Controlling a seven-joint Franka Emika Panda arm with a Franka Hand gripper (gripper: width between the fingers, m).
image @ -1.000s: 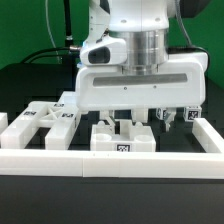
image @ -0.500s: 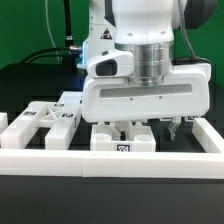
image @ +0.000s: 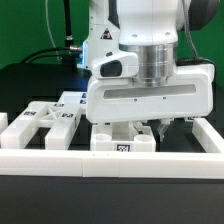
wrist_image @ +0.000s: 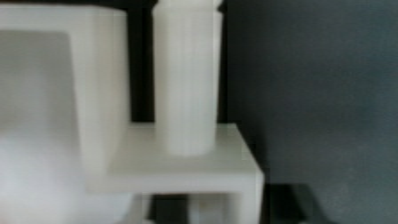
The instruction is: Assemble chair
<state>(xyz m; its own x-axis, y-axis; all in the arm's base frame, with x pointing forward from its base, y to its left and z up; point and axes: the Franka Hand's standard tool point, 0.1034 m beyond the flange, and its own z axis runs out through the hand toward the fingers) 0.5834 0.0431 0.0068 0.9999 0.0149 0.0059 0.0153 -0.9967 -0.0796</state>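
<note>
The chair is in loose white tagged parts inside the rail. In the wrist view a tagged block's post runs away from my gripper [wrist_image: 228,205], with the block's side wall close by the jaws. Two dark fingers [wrist_image: 171,205] sit close on either side of a white piece of that side wall. In the exterior view my gripper [image: 148,128] is low over that tagged front block [image: 122,142], with one fingertip inside it and one to its right. A cut-out frame part [image: 42,118] lies on the exterior view's left.
A long plain white border rail [image: 110,162] runs across the front and up both sides. The white wall beside the post in the wrist view is part of the same tagged block. The big white hand body [image: 150,95] hides the parts behind it.
The hand has come lower among the parts. Its fingers, spread wide a second ago, have closed in.
</note>
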